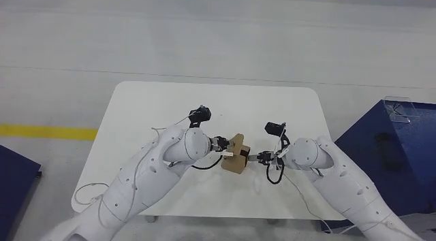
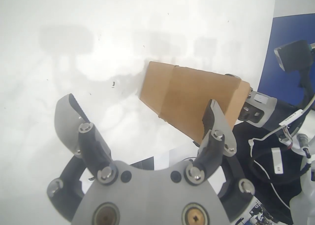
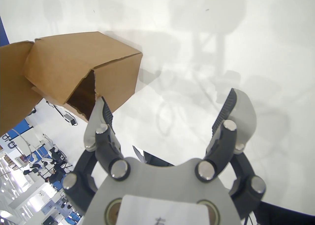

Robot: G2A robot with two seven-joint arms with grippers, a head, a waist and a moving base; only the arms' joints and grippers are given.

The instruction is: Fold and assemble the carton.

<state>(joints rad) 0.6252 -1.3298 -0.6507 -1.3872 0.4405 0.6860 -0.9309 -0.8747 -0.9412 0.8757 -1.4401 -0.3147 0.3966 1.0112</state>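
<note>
— Top view?
— The carton (image 1: 235, 154) sits between the left gripper (image 1: 223, 146) and the right gripper (image 1: 257, 158), near the table's (image 1: 170, 105) middle.
— Left wrist?
— Fingers spread; one fingertip (image 2: 213, 110) against the carton's plain closed face.
— Right wrist?
— Spread too; one fingertip (image 3: 100, 110) at a gaping flap, dark inside showing.

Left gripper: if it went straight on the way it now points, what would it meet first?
Probably the carton: it sits right ahead of one finger of the open left gripper, off to one side. The gap between the fingers faces the table. Depth is unclear.
</note>
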